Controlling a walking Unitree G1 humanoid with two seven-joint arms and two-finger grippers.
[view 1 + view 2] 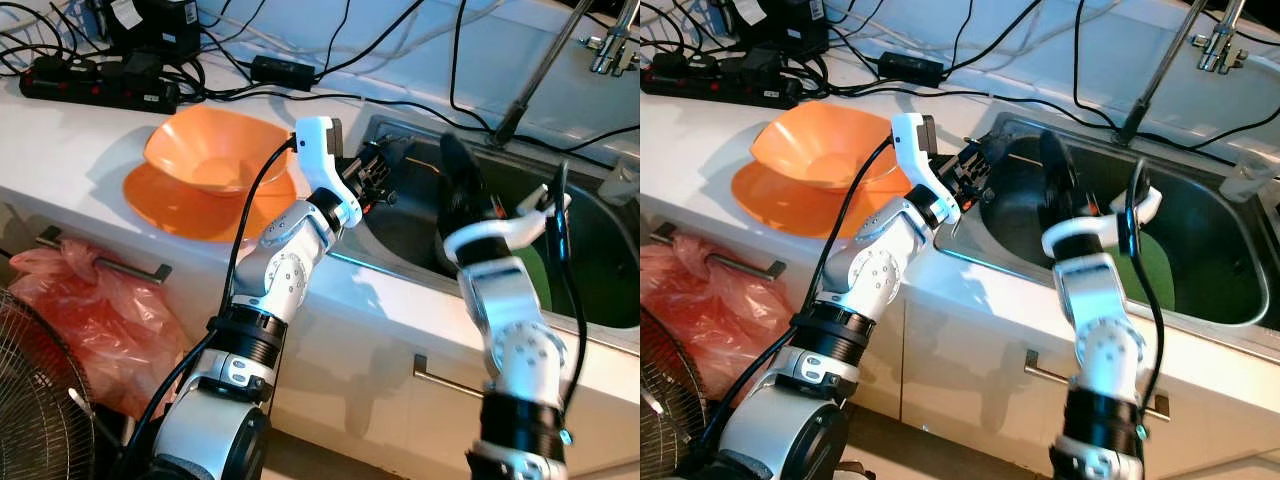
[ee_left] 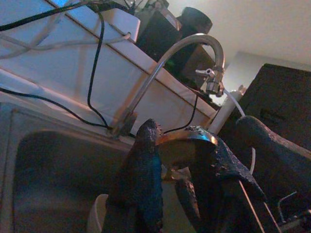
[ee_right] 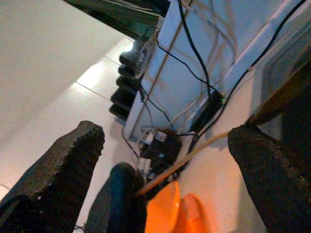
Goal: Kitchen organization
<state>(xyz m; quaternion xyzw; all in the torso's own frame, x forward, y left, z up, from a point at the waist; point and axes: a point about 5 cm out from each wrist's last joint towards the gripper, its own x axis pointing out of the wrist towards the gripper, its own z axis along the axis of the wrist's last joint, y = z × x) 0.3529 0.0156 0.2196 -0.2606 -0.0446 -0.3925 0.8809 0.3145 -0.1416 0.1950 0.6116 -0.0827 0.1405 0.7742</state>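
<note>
At frame centre, over the sink | left gripper pinching a metal piece; right gripper wide open, empty | risk: piece slips, or snags cables.

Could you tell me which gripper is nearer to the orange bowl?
Left. The left gripper is at the sink's edge just beside the orange bowl; the right gripper is farther off, over the sink basin.

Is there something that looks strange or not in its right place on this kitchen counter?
Yes. A black power strip and several black cables lie on the counter right beside the sink, with cables running along its rim. The orange bowl sits tilted on an orange plate.
</note>
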